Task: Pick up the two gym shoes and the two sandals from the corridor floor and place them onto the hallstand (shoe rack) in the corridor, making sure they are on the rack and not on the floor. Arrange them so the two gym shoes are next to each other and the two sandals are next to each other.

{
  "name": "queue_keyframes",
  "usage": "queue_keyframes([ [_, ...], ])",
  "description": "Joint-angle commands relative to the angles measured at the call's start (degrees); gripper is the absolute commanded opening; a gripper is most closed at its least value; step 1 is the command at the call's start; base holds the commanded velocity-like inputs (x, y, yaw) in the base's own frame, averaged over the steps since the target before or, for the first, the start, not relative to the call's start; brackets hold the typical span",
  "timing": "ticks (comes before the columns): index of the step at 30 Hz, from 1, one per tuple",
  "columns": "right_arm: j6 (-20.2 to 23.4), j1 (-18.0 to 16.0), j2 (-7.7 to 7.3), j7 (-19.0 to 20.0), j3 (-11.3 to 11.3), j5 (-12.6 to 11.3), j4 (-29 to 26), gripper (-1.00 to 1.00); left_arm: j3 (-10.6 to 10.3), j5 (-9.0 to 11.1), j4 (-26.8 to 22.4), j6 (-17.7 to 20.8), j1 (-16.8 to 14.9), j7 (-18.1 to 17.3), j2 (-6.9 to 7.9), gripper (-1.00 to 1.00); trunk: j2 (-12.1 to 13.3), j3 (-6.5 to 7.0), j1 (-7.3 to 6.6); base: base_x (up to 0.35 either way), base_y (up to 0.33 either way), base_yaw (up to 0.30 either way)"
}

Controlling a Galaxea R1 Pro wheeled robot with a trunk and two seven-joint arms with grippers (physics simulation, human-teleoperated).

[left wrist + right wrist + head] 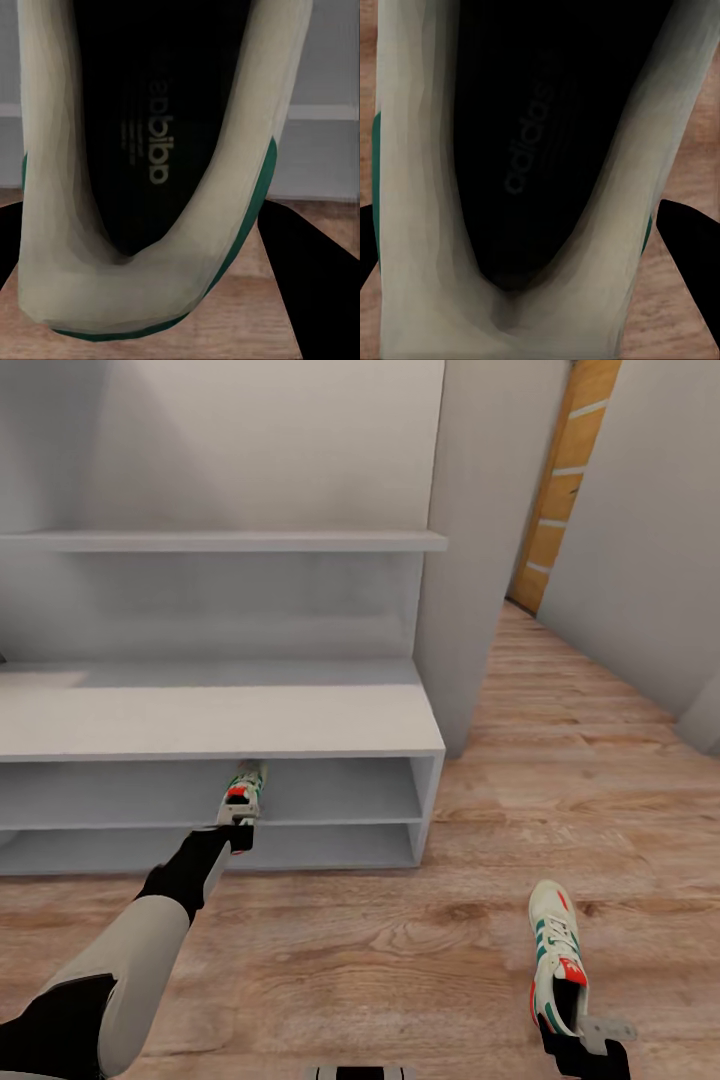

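Hallstand: one gym shoe at its upper shoe tier
Left pincer: grasping that shoe's heel
Right pincer: grasping second gym shoe, over the corridor floor

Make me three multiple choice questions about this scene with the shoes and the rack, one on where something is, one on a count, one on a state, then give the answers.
1. Where does the left pincer hold its gym shoe?
A. at the hallstand's upper shoe tier
B. on the bench top
C. on the wall shelf

2. How many gym shoes are visible in the head view?
A. one
B. two
C. four

3. What is the right pincer doing?
A. hanging open, holding nothing
B. gripping a sandal
C. gripping the other gym shoe by its heel

Answers: 1 A, the shoe's toe points into the upper tier opening. 2 B, one at the rack, one over the corridor floor. 3 C, the right wrist view shows fingers either side of the heel.
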Motion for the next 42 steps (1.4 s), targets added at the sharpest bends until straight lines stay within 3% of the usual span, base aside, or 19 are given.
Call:
queue_keyframes([
  [1,-0.2,0.0,0.01,0.3,-0.5,0.4,0.1,-1.0,0.2,-0.6,0.0,0.2,0.0,-0.1,-0.04,-1.0,0.0,-0.05,0.01,0.184,-0.067,0.0],
  [42,-0.2,0.0,0.01,0.3,-0.4,0.4,0.1,-1.0,0.3,-0.6,0.3,0.0,0.1,1.2,-0.03,-1.0,0.0,-0.05,0.01,0.136,-0.003,0.0],
])
